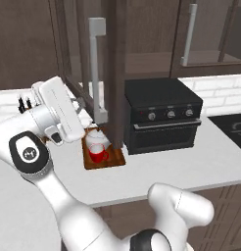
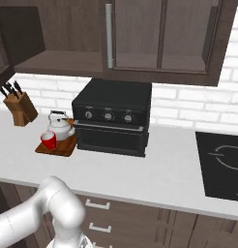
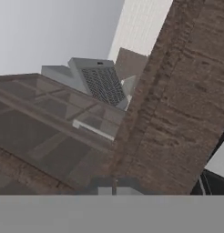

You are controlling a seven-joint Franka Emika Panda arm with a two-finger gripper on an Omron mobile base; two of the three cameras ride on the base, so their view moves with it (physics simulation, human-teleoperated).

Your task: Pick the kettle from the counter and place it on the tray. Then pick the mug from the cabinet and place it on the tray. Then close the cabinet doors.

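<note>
Kettle (image 2: 59, 127) and mug (image 2: 48, 140) both sit on the tray (image 2: 63, 146), which lies on the surface (image 2: 155, 169) just left of the black oven (image 2: 112, 116); mug in front of the kettle, touching or nearly so. You have only the cabinet doors (image 1: 95, 68) left, I judge. One door stands open above the tray. Your arm is raised beside that door, hand (image 3: 114, 185) pinched shut, empty, pressed close to its wooden frame, likely to push.
</note>
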